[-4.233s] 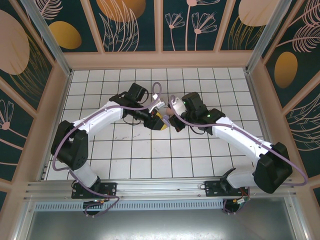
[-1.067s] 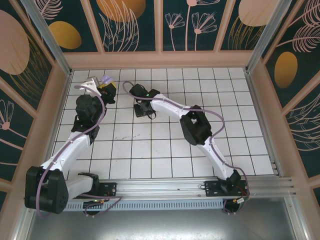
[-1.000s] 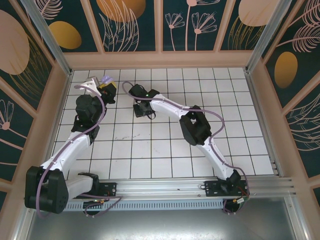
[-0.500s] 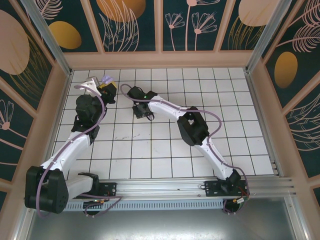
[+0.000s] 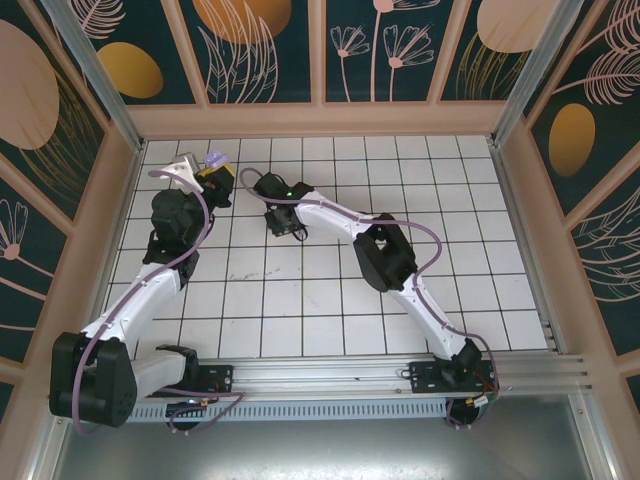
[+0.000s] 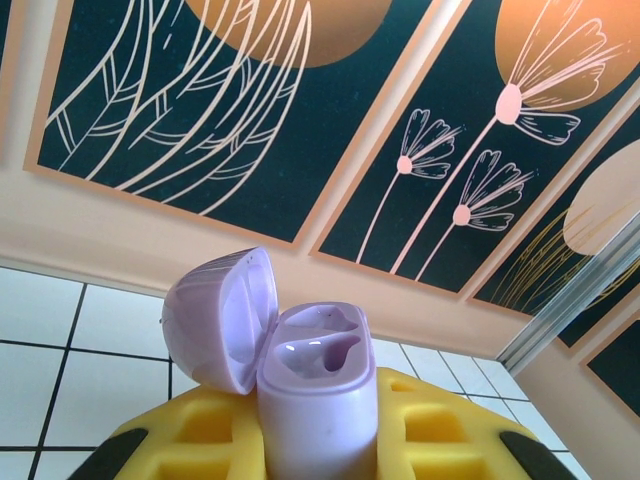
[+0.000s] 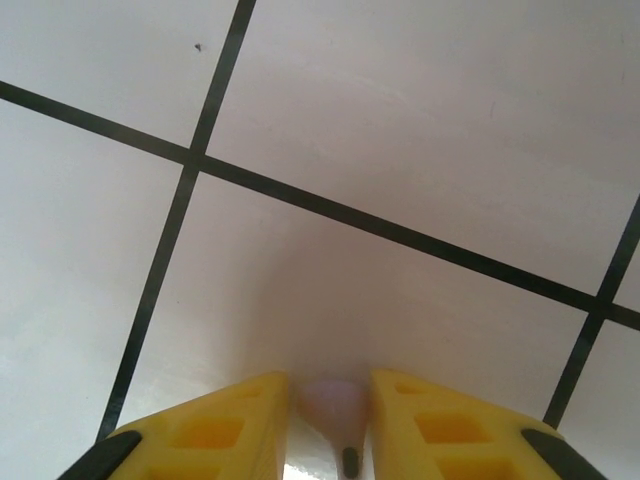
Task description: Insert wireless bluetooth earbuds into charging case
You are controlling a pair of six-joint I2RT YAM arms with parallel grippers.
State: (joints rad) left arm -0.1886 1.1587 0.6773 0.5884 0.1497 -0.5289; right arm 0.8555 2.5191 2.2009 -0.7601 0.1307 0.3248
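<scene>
My left gripper is raised near the table's far left corner, shut on a lilac charging case. The case stands upright between the yellow fingers, and its lid is swung open to the left. Both sockets look empty. My right gripper points down at the tiles, left of the table's middle. In the right wrist view its yellow fingers stand part open on both sides of a small lilac-grey earbud, against the white tile. The earbud's dark tip points towards the camera.
The white grid-tiled table is boxed in by low peach walls with dark floral panels. The left wall and back wall are close to my left gripper. The right arm stretches across the table's middle.
A few seconds ago both grippers met at the table's middle. Over the last second the right gripper edged slightly left. The left arm stayed still.
</scene>
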